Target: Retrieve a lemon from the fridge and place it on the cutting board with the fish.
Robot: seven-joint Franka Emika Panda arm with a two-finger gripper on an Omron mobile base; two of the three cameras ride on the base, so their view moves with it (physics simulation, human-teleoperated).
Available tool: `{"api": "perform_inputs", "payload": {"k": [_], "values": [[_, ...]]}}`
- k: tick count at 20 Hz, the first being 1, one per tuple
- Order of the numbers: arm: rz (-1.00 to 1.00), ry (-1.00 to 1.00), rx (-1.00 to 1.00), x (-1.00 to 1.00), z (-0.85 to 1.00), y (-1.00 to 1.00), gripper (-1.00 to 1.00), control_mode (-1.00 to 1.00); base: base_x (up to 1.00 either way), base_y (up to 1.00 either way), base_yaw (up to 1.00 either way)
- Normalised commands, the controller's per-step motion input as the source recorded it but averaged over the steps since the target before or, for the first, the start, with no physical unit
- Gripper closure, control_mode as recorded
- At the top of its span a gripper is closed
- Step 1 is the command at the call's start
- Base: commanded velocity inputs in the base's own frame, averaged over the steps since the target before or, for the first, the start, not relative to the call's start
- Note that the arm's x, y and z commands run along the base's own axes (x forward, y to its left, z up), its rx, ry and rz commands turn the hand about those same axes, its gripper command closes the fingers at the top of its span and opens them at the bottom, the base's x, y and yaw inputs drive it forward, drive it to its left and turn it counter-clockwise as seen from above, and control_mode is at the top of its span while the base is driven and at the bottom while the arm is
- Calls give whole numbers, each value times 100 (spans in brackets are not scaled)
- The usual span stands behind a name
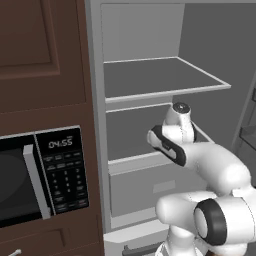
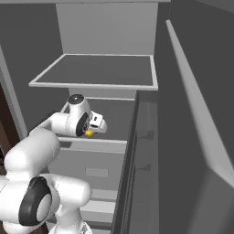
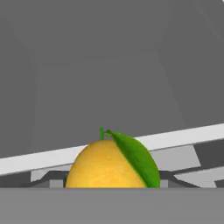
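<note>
The fridge [image 1: 165, 80] stands open, and my arm reaches onto its middle shelf [image 2: 114, 116]. The lemon [image 3: 103, 166], yellow with a green leaf, sits low and centre in the hand view, very close, with the shelf's pale front edge behind it. From the right base view a bit of the lemon [image 2: 90, 133] shows under the gripper [image 2: 94, 130], which is closed around it. In the left base view the hand hides both fingers and fruit. The cutting board and the fish are out of view.
A black microwave [image 1: 40, 170] sits in the brown cabinet left of the fridge. The upper shelf [image 2: 98, 71] hangs just above my hand. A drawer front [image 2: 96, 170] lies below the middle shelf. The open fridge door [image 2: 196, 137] runs along the right.
</note>
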Motion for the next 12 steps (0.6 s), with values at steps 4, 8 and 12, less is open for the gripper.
{"api": "perform_inputs", "payload": {"k": [4, 8, 12], "values": [[0, 5, 0, -79, 47, 0, 100, -100, 0, 0, 0], [0, 5, 0, -60, 60, 0, 100, -100, 0, 0, 0], [0, 12, 0, -46, 75, 0, 100, -100, 0, 0, 0]]}}
